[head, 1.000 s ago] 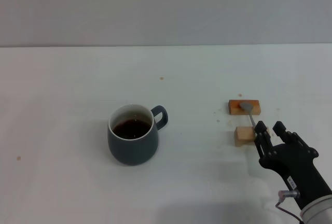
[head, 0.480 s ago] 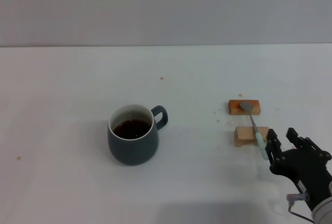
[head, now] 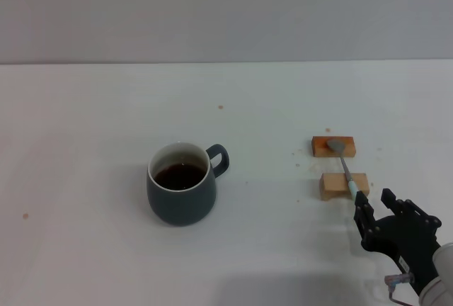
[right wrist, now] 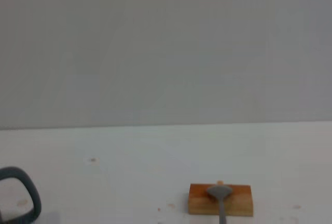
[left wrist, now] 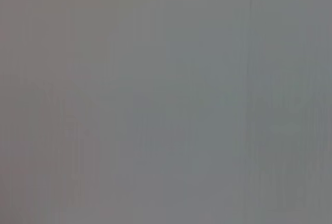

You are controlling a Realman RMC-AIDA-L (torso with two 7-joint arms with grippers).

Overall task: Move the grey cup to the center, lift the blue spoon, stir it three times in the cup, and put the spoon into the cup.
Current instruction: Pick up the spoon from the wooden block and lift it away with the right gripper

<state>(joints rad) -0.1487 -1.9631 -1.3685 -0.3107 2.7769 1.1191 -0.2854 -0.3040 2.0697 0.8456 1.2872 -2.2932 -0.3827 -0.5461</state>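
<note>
From the head camera, the right gripper (head: pixel 377 205) hovers low with its fingers spread apart, empty, at the pale handle end of the blue spoon (head: pixel 342 165), which lies across two wooden blocks (head: pixel 333 146) just ahead of it; the grey cup (head: pixel 182 183) stands well off to the gripper's left. The left wrist camera shows only blank grey. The right wrist camera looks ahead to the spoon's bowl on the far block, the cup's handle at the edge.

We have our right gripper (head: pixel 375 205) low at the near right of the head view, black fingers (head: pixel 364 210) spread and pointing forward, wrist dropping out of frame. Our left arm appears parked somewhere out of sight.
</note>
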